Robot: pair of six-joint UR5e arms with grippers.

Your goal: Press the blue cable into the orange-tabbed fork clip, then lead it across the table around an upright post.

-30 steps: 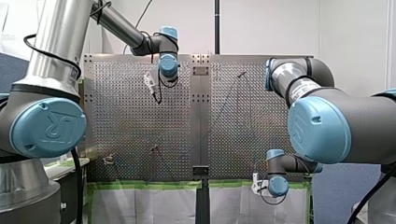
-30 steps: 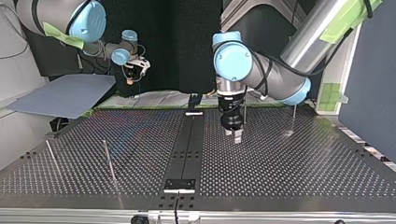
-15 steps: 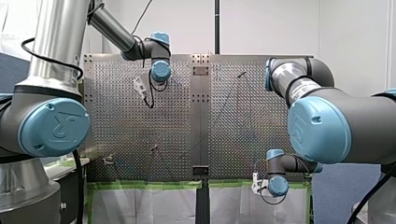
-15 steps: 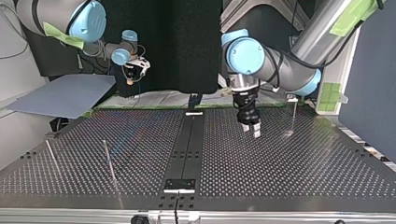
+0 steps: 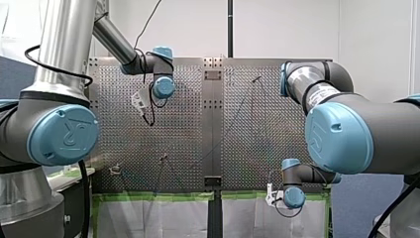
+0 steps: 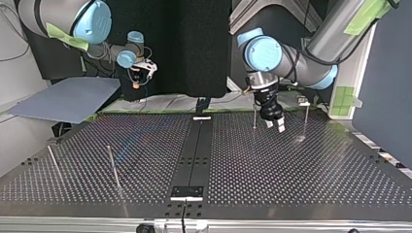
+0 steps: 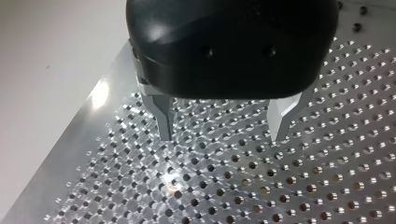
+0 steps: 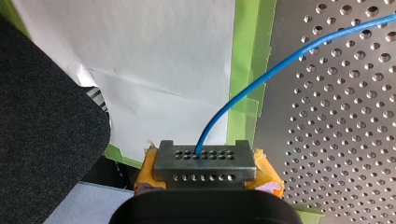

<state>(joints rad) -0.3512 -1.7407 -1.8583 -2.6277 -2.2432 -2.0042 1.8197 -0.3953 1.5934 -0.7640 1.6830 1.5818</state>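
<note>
Your right pincer (image 8: pixel 205 161) is pressed together on the blue cable (image 8: pixel 280 63). The cable rises from between its yellow pads (image 8: pixel 266 170) and runs ahead of it, out over the perforated table (image 8: pixel 336 116). That pincer hangs off the table, short of the green tape (image 8: pixel 247 60) along the edge ahead of it, with a dark fabric bulk (image 8: pixel 42 116) close beside it.

Your left pincer (image 6: pixel 275 126) is spread and empty, low over the plate. A first post (image 6: pixel 254 115) stands just beside it and a second post (image 6: pixel 305 119) near its other side.

By my reading the job is barely begun. You have the cable in hand, but I see it seated in no clip and led round no post, and I cannot pick out the orange-tabbed clip.

For room, the left pincer has the table's rim just beside one finger and bare plate ahead. Mind the two posts flanking it.
</note>
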